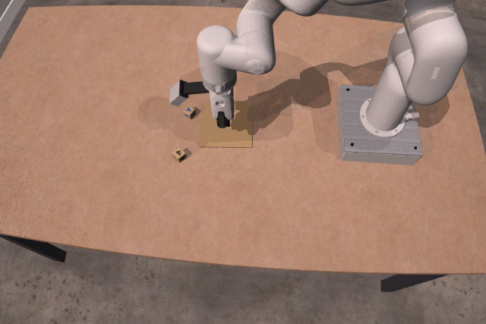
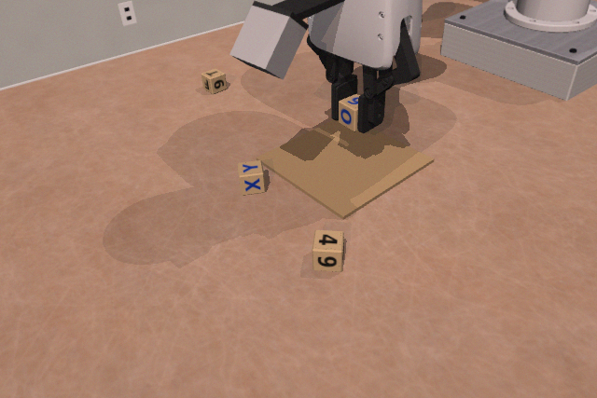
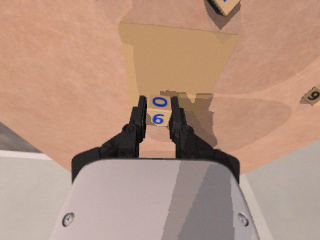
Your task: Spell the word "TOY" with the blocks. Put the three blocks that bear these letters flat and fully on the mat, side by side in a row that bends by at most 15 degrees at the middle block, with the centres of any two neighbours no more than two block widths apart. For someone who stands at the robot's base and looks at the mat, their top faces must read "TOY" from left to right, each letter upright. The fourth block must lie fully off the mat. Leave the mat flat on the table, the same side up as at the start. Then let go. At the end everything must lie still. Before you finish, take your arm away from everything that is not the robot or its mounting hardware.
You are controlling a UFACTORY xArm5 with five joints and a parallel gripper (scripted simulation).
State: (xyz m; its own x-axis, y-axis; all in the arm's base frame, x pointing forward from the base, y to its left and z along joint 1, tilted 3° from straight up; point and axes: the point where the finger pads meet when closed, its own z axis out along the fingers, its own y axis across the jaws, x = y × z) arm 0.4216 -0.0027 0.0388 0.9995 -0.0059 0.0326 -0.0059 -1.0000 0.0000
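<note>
My gripper (image 1: 222,122) (image 2: 354,121) (image 3: 158,105) is shut on a tan block with a blue O (image 2: 348,113) (image 3: 158,111) and holds it in the air over about the middle of the mat. The O faces sideways, and another face shows a 6. The tan mat (image 1: 225,139) (image 2: 337,176) (image 3: 175,55) lies flat with no block on it. A block with Y on top and X on its side (image 1: 190,111) (image 2: 251,177) (image 3: 222,4) stands just off the mat's corner. A block showing 4 and 9 (image 1: 179,154) (image 2: 328,250) lies off the mat.
A fourth block showing a 6 (image 2: 214,80) (image 3: 312,95) lies further off, toward the wall. The wrist camera box (image 1: 178,95) (image 2: 267,39) sticks out beside the gripper. The robot's grey base (image 1: 377,143) (image 2: 510,51) stands on the table to the right.
</note>
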